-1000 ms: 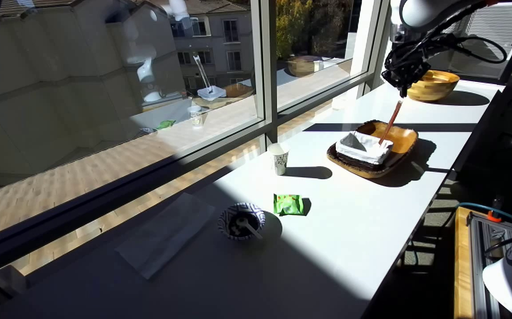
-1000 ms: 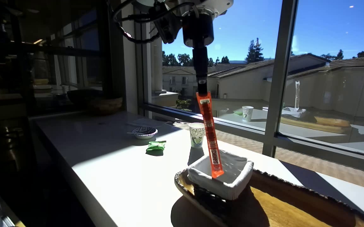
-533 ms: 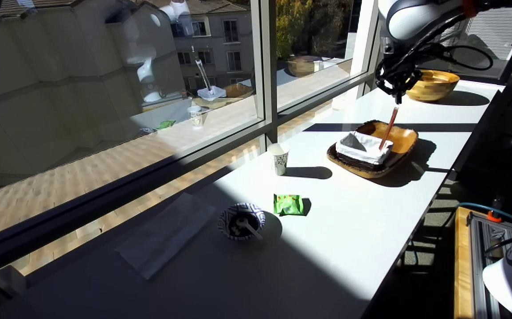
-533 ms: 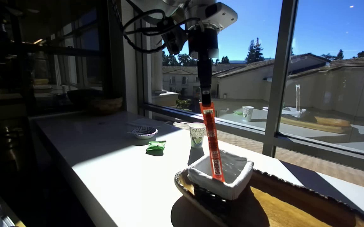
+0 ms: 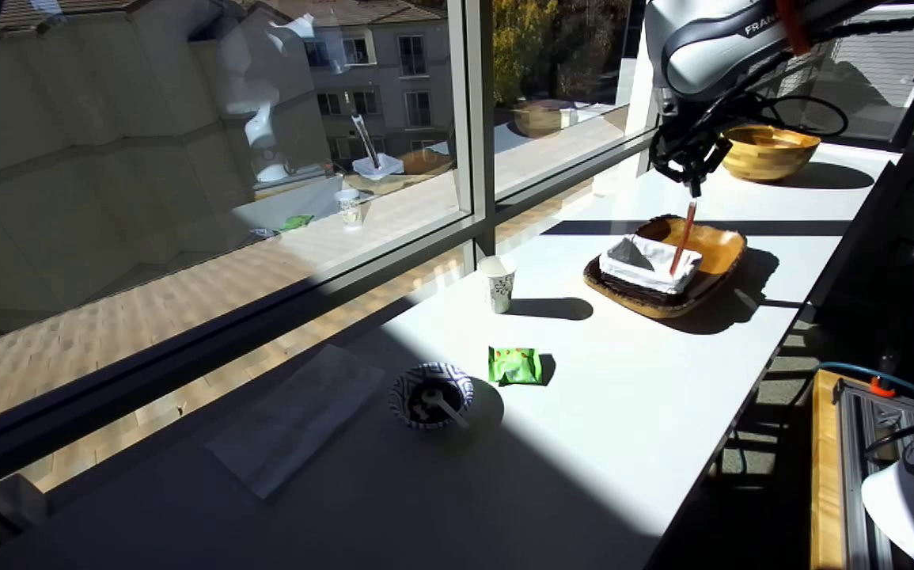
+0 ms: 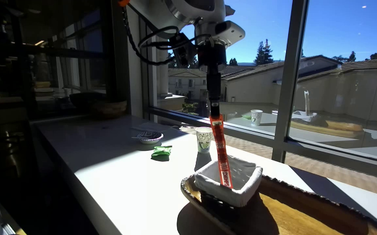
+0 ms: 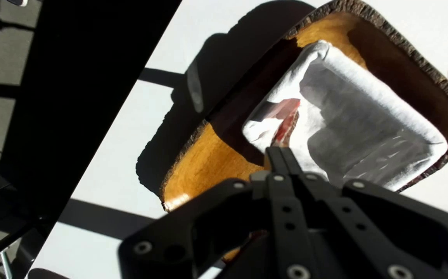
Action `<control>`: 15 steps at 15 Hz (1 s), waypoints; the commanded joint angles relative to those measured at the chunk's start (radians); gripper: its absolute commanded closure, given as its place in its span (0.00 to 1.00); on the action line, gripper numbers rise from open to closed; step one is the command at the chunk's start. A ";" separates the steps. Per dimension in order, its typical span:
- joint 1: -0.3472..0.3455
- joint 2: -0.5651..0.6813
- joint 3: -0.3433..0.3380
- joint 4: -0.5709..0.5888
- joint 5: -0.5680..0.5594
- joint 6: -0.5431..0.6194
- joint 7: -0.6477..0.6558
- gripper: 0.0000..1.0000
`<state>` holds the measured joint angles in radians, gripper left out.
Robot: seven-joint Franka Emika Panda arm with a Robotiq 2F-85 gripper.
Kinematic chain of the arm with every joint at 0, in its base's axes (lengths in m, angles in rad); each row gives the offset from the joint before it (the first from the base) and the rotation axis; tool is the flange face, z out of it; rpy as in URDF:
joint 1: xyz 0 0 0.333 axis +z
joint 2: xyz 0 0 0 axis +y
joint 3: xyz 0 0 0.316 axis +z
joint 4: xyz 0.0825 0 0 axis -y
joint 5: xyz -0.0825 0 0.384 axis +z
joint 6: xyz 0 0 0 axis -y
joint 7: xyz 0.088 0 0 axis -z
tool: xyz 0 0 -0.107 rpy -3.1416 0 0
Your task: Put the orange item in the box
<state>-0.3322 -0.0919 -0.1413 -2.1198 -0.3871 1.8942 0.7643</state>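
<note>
The orange item is a long, thin orange-red packet point(image 6: 220, 147). It hangs nearly upright from my gripper point(image 6: 214, 112), which is shut on its top end. The box point(image 6: 242, 196) is a dark woven, roughly square basket with a white cloth lining. The packet's lower end is inside the box, and its tip seems partly hidden by the near rim. In an exterior view the packet point(image 5: 684, 237) also hangs over the box point(image 5: 646, 279) below my gripper point(image 5: 694, 191). In the wrist view the packet point(image 7: 286, 130) runs from my closed fingertips point(image 7: 283, 151) toward the white lining point(image 7: 379, 87).
The box stands in an orange-yellow wooden tray point(image 6: 292, 212) with a rough bark edge. A paper cup point(image 6: 204, 140), a green packet point(image 6: 161, 151) and a patterned bowl point(image 6: 150, 137) with a spoon stand farther along the table. A wooden bowl point(image 5: 773, 153) and the window frame point(image 5: 480, 182) are near the arm.
My gripper has moved down, with a small sideways shift, still holding the packet. The packet's lower end has gone from above the lining to down inside the box. The box has not moved.
</note>
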 commanded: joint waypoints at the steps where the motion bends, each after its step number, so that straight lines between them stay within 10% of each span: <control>1: 0.043 0.054 -0.015 0.044 -0.018 -0.026 0.027 1.00; 15: 0.106 0.237 -0.049 0.141 0.036 0.227 0.063 1.00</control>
<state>-0.2545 0.0986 -0.1707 -2.0081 -0.3785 2.0643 0.8017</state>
